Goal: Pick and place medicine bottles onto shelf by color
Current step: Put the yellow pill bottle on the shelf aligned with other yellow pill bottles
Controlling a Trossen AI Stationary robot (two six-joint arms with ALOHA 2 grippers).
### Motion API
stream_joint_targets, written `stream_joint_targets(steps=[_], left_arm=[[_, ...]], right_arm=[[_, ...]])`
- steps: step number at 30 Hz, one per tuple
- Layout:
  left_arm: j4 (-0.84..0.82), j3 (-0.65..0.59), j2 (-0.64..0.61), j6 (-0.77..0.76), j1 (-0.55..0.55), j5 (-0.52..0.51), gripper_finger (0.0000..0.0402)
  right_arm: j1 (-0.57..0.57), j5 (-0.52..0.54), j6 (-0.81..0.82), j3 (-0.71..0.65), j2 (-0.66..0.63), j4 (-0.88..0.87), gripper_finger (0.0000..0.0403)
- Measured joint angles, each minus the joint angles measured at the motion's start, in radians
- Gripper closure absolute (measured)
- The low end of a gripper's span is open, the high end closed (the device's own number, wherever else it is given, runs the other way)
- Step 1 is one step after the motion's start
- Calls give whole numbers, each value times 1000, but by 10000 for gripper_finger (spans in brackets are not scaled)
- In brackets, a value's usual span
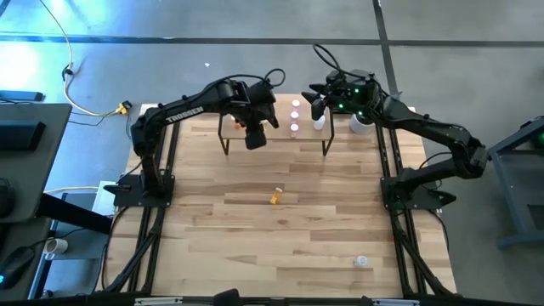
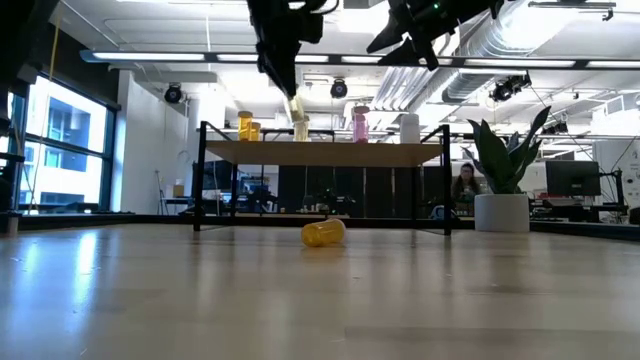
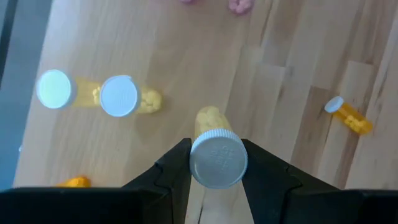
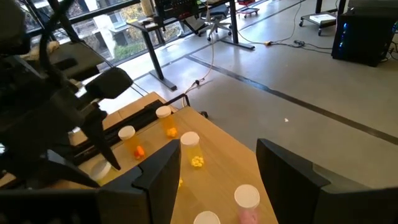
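Nearest, a yellow white-capped medicine bottle [image 1: 275, 196] lies on the big wooden tabletop [image 1: 255, 246]; behind, over the low light-wood shelf [image 2: 320, 153], the left gripper [image 3: 216, 177] clamps a yellow-filled white-capped bottle [image 3: 214, 149]; the right gripper [image 4: 211, 171] hovers spread, empty.

A light-wood shelf [image 2: 322, 154] stands on thin black legs over a pale wooden table [image 1: 255, 221] of striped planks. On the shelf are yellow bottles [image 2: 246, 126], pink bottles [image 2: 359, 125] and a white one [image 2: 409, 128], all white-capped. A yellow bottle [image 3: 213, 144] with a white cap sits between black fingers [image 3: 168, 174]. Another yellow bottle [image 2: 323, 232] lies on the table. The arms [image 1: 183, 110] are black. A white pot [image 2: 501, 212] holds green leaves.
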Motion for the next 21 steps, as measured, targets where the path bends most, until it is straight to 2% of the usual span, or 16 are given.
stream_joint_targets(steps=[16,21], left_arm=[[1,-1,58,26,16,8,287],[9,-1,58,35,21,50,287]], right_arm=[[0,0,0,0,0,-44,203],[0,0,0,0,0,-45,203]])
